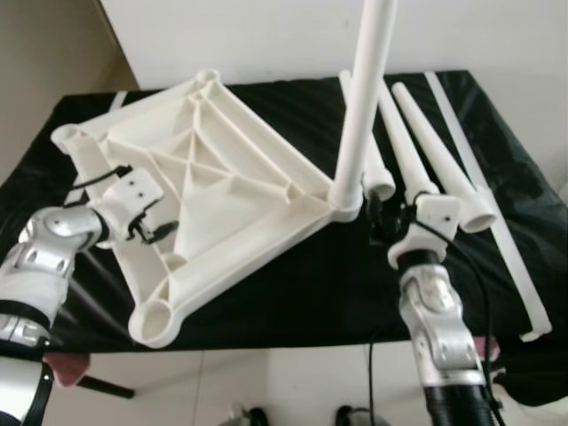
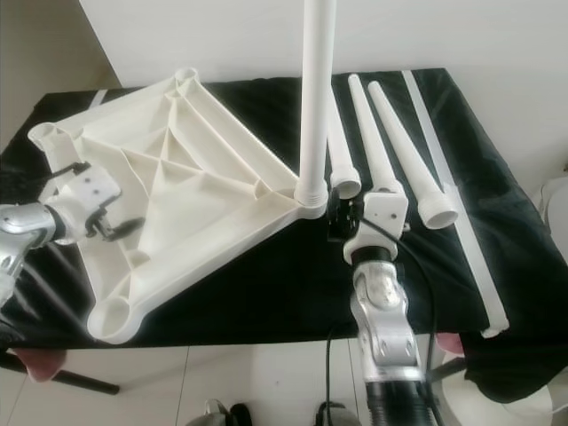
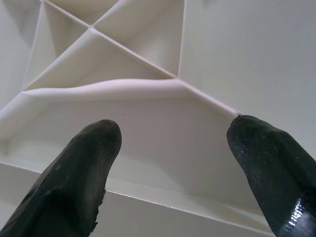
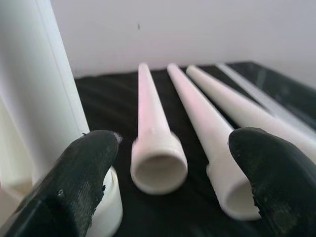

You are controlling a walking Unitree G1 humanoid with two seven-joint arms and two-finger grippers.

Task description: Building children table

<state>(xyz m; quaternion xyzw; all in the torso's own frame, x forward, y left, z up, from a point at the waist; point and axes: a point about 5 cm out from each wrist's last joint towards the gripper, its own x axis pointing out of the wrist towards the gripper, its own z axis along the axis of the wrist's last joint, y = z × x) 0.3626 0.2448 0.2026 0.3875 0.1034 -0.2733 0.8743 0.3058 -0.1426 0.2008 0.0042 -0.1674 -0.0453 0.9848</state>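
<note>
The tabletop [image 1: 213, 191] lies upside down on the black table [image 1: 293, 302], ribs up, flat on the cloth, with one leg [image 1: 368, 89] already standing upright in the corner socket nearest the right arm. Three loose legs [image 1: 435, 151] lie side by side on the cloth just beyond that socket, long axes running away from the robot, wide open ends toward it; a thin white strip [image 1: 497, 222] lies further to the right. The right gripper [image 4: 173, 163] sits low at the foot of the upright leg, fingers [image 4: 84, 177] spread wide and holding nothing, and in its wrist view the nearest loose leg's mouth [image 4: 159, 170] is dead ahead between the tips (a straight reach forward, more or less). The left gripper [image 3: 173, 148] is also parted and empty, its tips over the ribbed underside near the tabletop's left edge, seemingly placed to steady it. Three sockets look unfilled, so the job appears about a quarter done on legs. The right arm is plainly the nearer one to the loose legs; the next pick likely needs it to close across a leg's width, not along its length.
</note>
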